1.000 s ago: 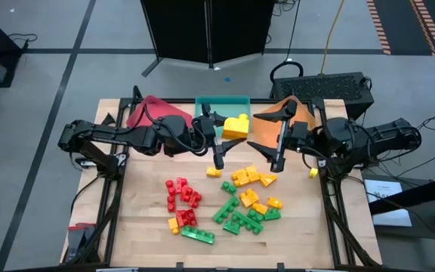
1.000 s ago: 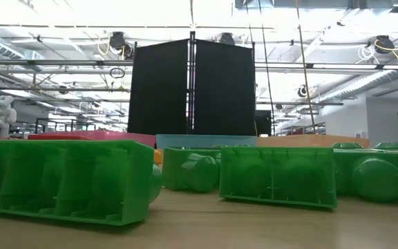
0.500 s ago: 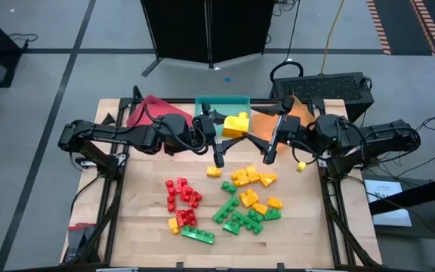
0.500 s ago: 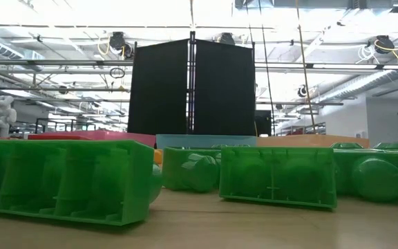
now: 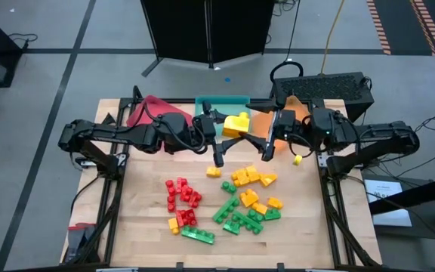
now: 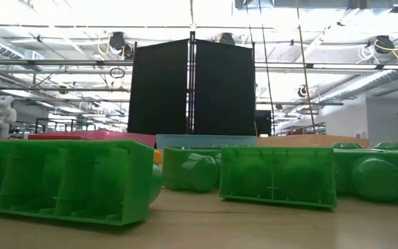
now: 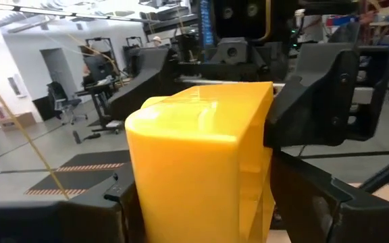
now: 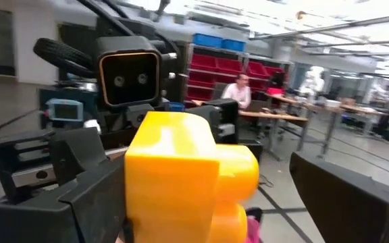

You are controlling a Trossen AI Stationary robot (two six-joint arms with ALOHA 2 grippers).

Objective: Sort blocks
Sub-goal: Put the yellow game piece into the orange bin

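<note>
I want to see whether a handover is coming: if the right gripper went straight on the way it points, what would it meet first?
Most likely the yellow block held in the left gripper. The right gripper is open and points at it; in the right wrist view the block sits between its fingers, already close.

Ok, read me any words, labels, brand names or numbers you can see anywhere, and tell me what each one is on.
No text can be read in any view.
The yellow block held by the left pincer: plain, no marking.
The paper sheet beside the table's right edge: printing too small to read.
The room seen behind the table: no legible sign.
</note>
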